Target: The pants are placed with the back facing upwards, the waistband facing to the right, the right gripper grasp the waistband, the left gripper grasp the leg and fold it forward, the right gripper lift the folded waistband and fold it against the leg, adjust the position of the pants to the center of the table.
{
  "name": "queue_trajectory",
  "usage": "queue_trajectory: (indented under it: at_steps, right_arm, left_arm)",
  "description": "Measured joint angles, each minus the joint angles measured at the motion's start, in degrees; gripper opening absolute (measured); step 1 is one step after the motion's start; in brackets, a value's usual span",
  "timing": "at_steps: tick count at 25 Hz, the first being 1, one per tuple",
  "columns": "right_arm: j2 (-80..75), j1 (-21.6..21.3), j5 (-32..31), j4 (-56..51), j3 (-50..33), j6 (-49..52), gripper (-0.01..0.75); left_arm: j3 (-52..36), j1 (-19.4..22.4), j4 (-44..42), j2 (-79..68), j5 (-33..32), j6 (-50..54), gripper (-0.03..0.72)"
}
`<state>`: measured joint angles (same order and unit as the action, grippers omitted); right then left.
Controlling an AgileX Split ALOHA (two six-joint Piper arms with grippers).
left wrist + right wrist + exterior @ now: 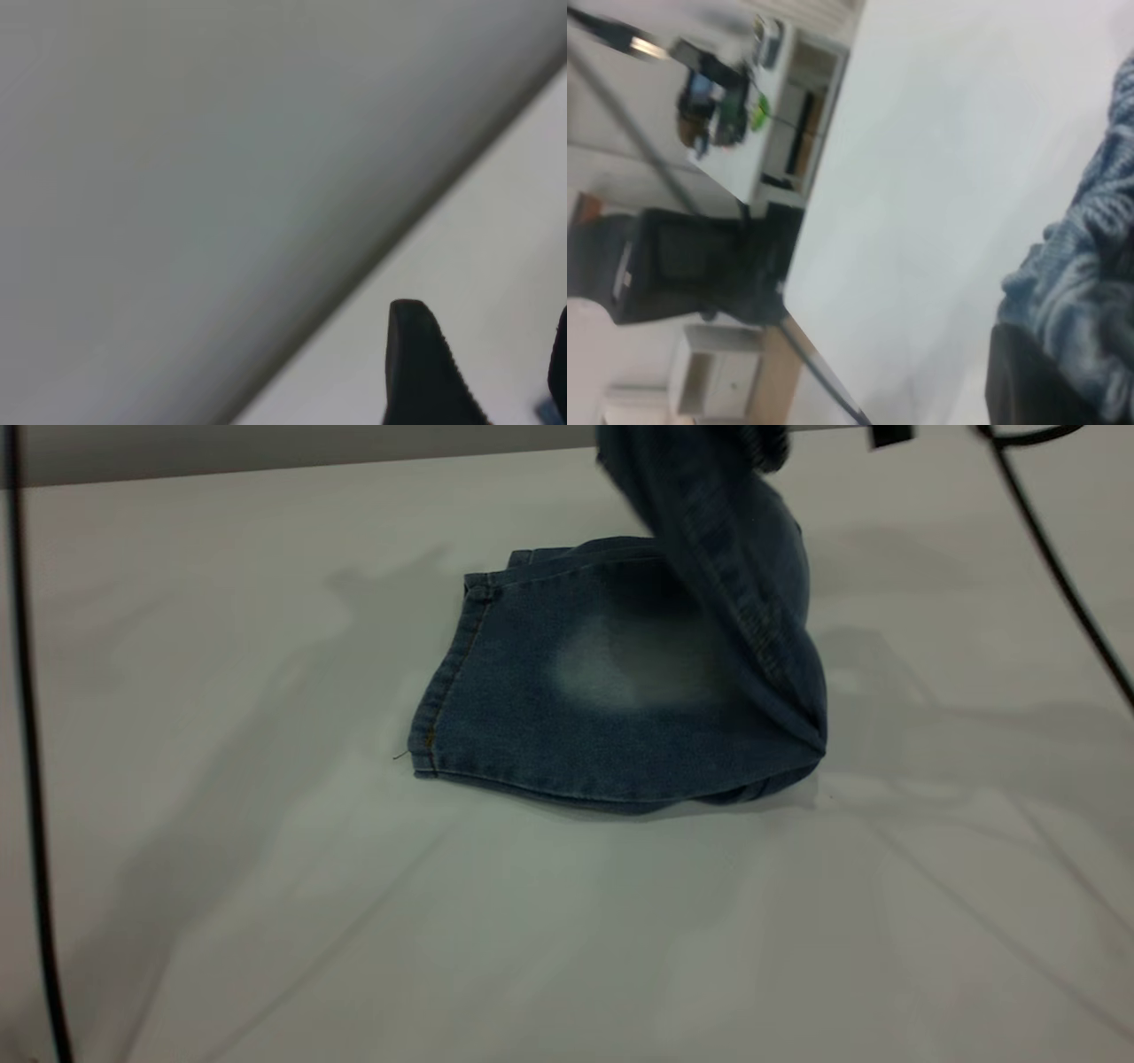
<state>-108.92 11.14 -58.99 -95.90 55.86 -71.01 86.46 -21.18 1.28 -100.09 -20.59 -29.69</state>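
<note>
Your right gripper [1045, 390] is clamped on the waistband [1085, 292], lifting it above the pants [611, 691] near the table's [266, 912] far edge. Your left gripper's [483, 372] fingers sit apart.

Faded denim pants [620, 691] — smooth, faintly glossy white table [266, 868].

One pair of denim pants [611, 700] lies on one white worktop [266, 868]; two black cables [31, 779] hang at the sides.
</note>
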Motion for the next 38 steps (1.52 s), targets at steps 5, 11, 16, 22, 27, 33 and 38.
queue_trajectory:
  at_steps: [5,11,16,22,27,33,38]
  right_arm:
    - [-2.61,6.74,8.07,-3.04,0.00,-2.04,0.081]
    - [-7.98,13.41,16.36,-4.32,0.64,-7.73,0.081]
    - [-10.99,14.05,16.78,-4.19,2.48,-7.58,0.085]
    - [-11.06,14.05,14.93,-4.18,5.92,-7.48,0.177]
    - [-11.06,14.05,13.92,-4.13,5.92,-7.68,0.351]
    - [-11.06,14.05,5.17,-3.92,8.68,-7.60,0.494]
    - [-11.06,14.05,-1.57,-3.86,11.34,-4.92,0.497]
  left_arm:
    - [0.00,-0.05,-1.72,8.61,-1.34,0.00,0.335]
    - [0.00,-0.05,-1.72,15.61,-4.15,-0.05,0.335]
    - [0.03,-0.10,-1.28,17.40,-4.91,-0.05,0.335]
    - [0.03,-0.10,-0.96,17.75,-5.20,0.18,0.335]
    - [0.03,-0.10,0.41,18.91,-5.27,0.18,0.335]
    - [-0.02,-0.10,0.41,18.98,-5.27,0.18,0.335]
    - [-0.02,-0.10,0.41,19.22,-5.27,0.18,0.335]
